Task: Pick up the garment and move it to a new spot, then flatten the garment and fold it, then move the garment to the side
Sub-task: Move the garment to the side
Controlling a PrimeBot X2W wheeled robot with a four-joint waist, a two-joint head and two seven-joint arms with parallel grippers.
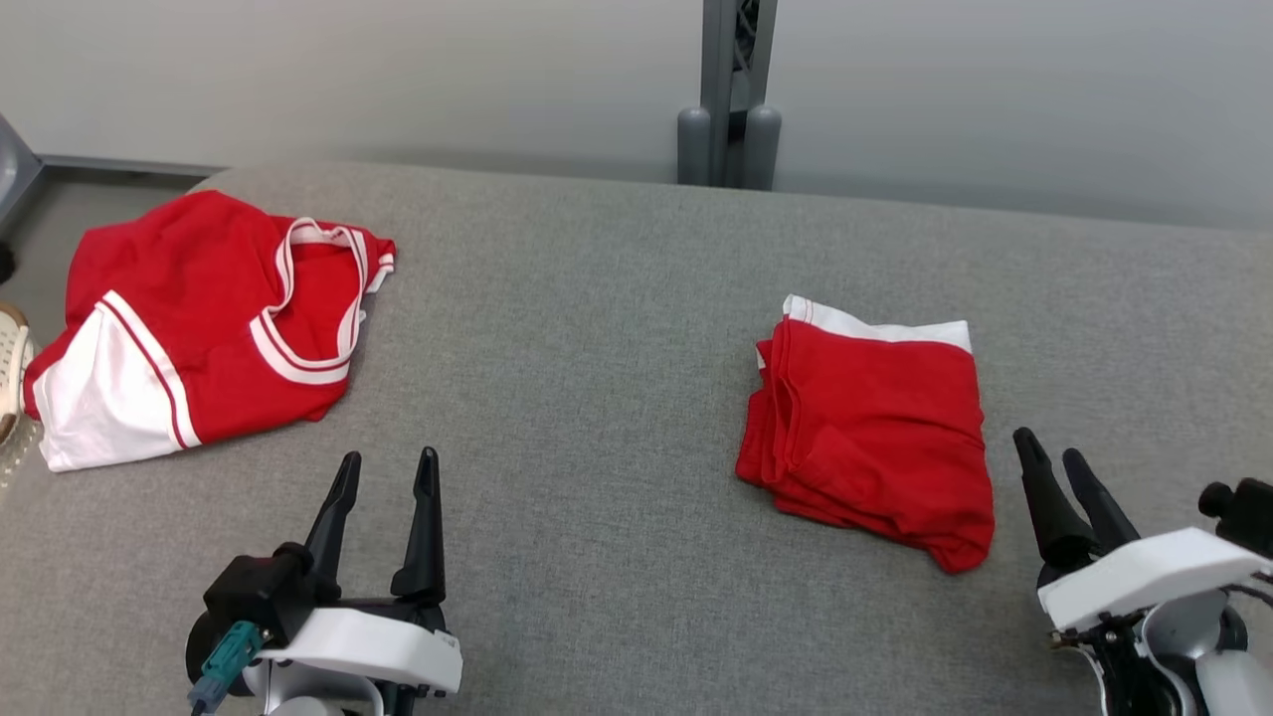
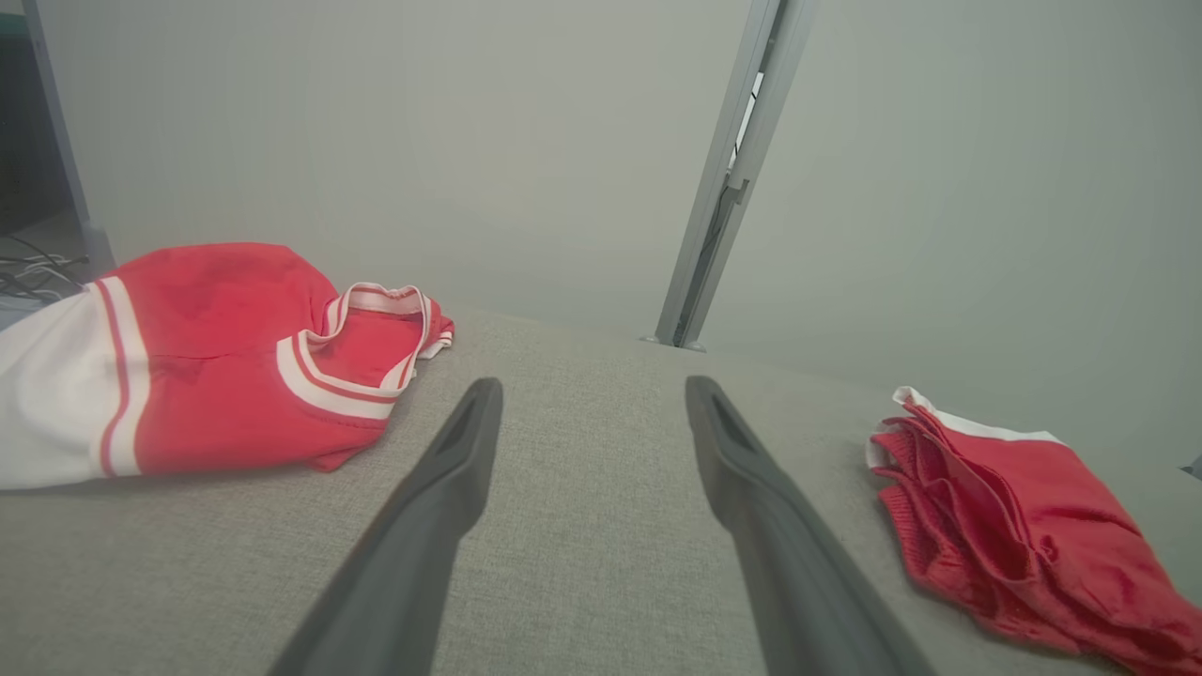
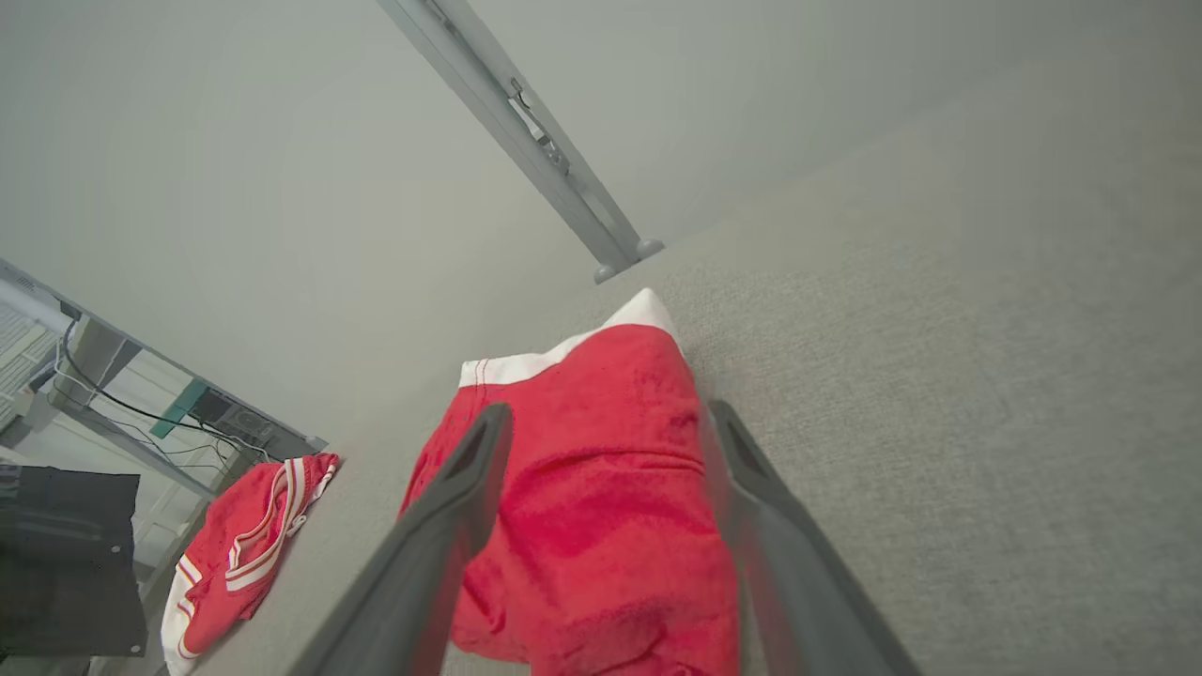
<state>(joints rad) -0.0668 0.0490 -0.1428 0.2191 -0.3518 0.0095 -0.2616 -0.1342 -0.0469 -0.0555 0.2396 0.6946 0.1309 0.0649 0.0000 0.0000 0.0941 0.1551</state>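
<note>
One folded garment [image 1: 875, 418], beside right pincer [image 1: 1048, 447]

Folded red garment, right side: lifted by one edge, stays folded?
Likely floppy: the folded red garment shows loose stacked layers along one edge, so it probably unfolds. Looks thin, probably light. Pushed, it may bunch on the grey cloth surface.
</note>
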